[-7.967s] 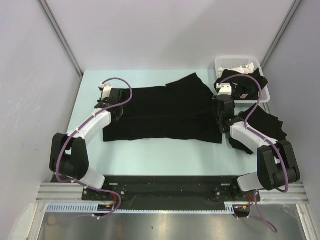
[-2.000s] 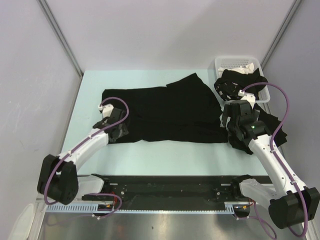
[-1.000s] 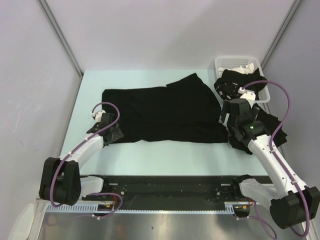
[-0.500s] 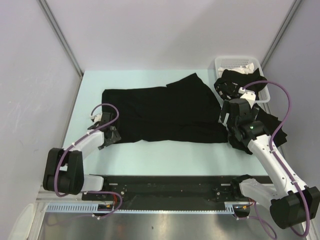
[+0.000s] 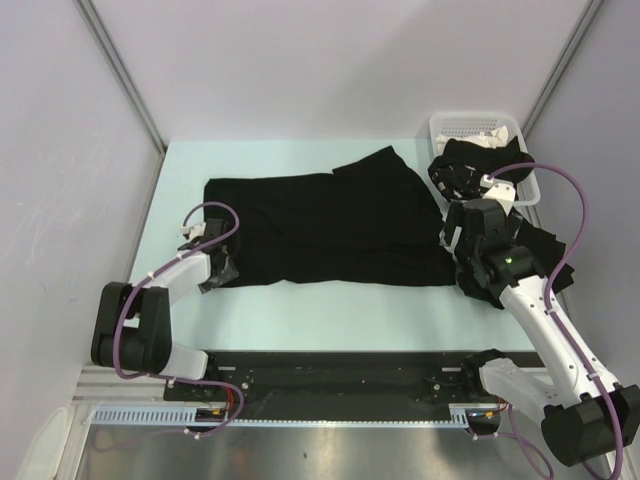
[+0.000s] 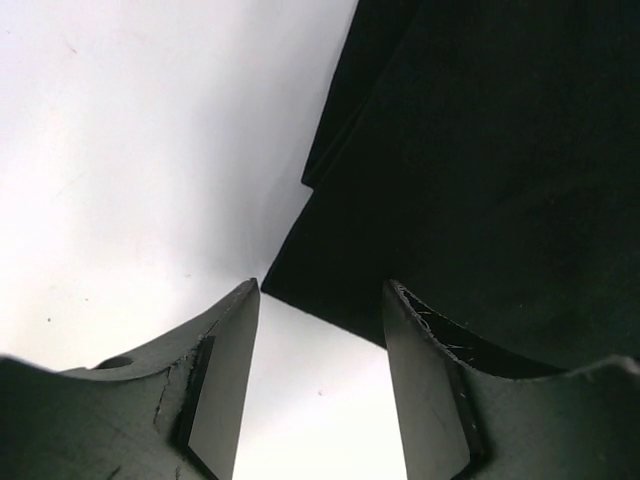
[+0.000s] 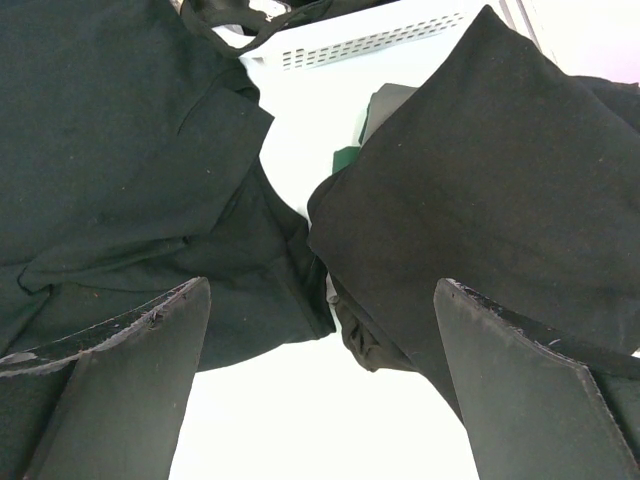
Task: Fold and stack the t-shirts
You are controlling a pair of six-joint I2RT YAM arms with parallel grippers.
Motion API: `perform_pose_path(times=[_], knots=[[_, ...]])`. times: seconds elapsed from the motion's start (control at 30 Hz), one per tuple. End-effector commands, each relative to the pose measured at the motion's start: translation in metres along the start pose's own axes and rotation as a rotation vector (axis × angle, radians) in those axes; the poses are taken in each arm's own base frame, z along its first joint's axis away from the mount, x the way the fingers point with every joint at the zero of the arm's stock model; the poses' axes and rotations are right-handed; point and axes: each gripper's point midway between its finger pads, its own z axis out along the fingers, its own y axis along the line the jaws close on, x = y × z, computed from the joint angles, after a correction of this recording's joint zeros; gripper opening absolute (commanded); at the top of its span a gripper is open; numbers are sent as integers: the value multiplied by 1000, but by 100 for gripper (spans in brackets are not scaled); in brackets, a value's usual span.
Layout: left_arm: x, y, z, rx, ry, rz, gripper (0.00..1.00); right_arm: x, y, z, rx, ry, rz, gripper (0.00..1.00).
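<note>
One black t-shirt [image 5: 330,225] lies spread flat across the middle of the table. My left gripper [image 5: 222,270] sits low at its near-left corner. In the left wrist view the left gripper [image 6: 321,285] is open, and the corner of the t-shirt [image 6: 480,150] lies just ahead of its tips, with bare table between them. My right gripper [image 5: 452,245] hangs over the shirt's near-right corner, and in the right wrist view the right gripper [image 7: 320,284] is wide open and holds nothing. A second black t-shirt [image 7: 500,180] lies just right of the spread t-shirt [image 7: 120,150].
A white slotted basket [image 5: 480,128] stands at the back right with black cloth [image 5: 480,165] spilling over its near rim. The second shirt [image 5: 548,252] lies near the table's right edge. Grey walls close in both sides. The basket [image 7: 370,40] also shows in the right wrist view.
My left gripper's jaws have parted, and the left arm has drawn in toward the shirt's near-left corner. The right arm has risen and shifted.
</note>
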Motion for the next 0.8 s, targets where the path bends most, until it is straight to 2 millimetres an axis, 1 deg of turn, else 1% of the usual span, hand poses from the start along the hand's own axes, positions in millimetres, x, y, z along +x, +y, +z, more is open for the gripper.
perform_pose_path(times=[0.0,0.1,0.17,0.2,0.27,0.3,0.37,0.4,0.47,0.5,0.63,0.67,0.77], knots=[[-12,6,1,-51,-26,-27,56,-25,0,-7,4,-70,35,100],[-13,7,-1,-50,-34,-29,54,-25,0,-7,5,-71,45,100],[-14,6,0,-48,-34,-25,50,-24,-1,-7,7,-70,46,100],[-13,6,0,-48,-32,-23,44,-24,-1,-7,9,-69,45,100],[-12,5,2,-47,-26,-19,37,-24,-1,-7,10,-67,40,100],[-11,4,4,-47,-19,-17,28,-23,-2,-7,15,-66,39,100],[-9,4,5,-49,-8,-12,19,-23,-3,-8,15,-67,35,100],[-9,3,6,-48,-7,-17,12,-24,-4,-8,15,-70,35,100],[-8,2,7,-50,1,-12,6,-25,-5,-9,19,-75,30,100],[-8,2,7,-52,4,-9,0,-26,-6,-10,22,-80,31,100],[-11,5,4,-66,0,-9,0,-28,-6,-11,18,-87,35,100],[-14,5,1,-67,-9,-15,0,-28,-5,-10,16,-86,35,100],[-15,12,-6,-88,3,-22,0,-27,-3,-6,14,-81,34,100]])
